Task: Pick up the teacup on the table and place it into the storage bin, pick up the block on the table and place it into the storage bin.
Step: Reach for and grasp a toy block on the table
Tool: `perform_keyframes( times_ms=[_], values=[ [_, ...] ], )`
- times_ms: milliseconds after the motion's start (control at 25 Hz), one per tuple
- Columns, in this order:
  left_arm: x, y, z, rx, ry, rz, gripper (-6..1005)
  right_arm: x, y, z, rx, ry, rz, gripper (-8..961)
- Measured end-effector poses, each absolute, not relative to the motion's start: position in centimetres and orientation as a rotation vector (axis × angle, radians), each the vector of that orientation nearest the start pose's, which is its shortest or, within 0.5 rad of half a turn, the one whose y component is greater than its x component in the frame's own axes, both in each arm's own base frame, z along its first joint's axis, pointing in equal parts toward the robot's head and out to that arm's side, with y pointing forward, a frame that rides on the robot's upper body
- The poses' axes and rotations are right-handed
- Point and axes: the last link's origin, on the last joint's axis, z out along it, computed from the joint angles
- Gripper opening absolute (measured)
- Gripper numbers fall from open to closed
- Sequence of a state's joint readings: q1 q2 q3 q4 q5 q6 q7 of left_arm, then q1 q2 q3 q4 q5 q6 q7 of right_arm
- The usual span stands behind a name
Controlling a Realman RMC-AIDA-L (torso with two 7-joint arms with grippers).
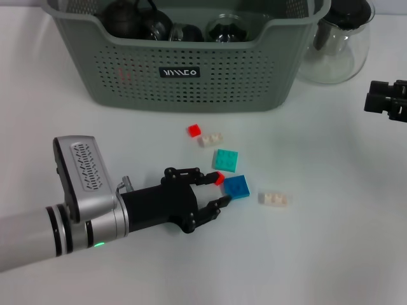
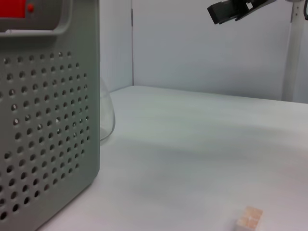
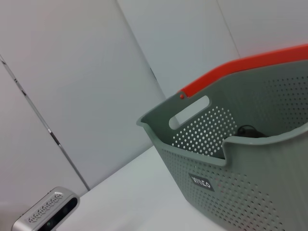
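Left claw (image 1: 221, 189) – open just short of square blue block (image 1: 236, 187)

storage bin (image 1: 191, 76): grey-green perforated basket, black label, upright at the tabletop's far side, dark teaware inside
block (image 1: 236, 187): flat blue brick on the tabletop, just ahead of the left gripper's (image 1: 219, 189) parted jaws

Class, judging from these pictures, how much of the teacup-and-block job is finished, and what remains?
Dark teaware already sits in the storage bin. The left gripper, fingers open, is closing on the blue block, not yet lifted. Five other blocks lie on the table. The right gripper waits at the right edge.
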State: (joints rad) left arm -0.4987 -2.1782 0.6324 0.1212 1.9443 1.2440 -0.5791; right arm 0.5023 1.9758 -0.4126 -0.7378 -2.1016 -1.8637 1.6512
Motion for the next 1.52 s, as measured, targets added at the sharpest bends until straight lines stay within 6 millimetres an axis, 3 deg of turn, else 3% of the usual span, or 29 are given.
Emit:
perform_keyframes(
  times_ms=[120, 680, 1160, 1520],
  values=[
    [-28.1, 25.7, -13.1, -2.694, -0.327, -0.633, 444, 28.2, 30.9, 8.0, -2.659, 0.933, 0.854, 507],
    [-27.5, 25.9, -13.8, -2.712, -0.273, -0.618, 731, 28.3, 30.9, 8.1, -2.659, 0.932, 0.853, 506],
    [-26.3, 26.8, -14.0, -2.734, -0.226, -0.631, 730, 28.1, 31.0, 8.0, -2.663, 0.928, 0.857, 507],
    [-26.1, 27.7, -14.5, -2.776, -0.309, -0.563, 729, 28.1, 30.9, 8.0, -2.663, 0.929, 0.857, 507]
  ],
)
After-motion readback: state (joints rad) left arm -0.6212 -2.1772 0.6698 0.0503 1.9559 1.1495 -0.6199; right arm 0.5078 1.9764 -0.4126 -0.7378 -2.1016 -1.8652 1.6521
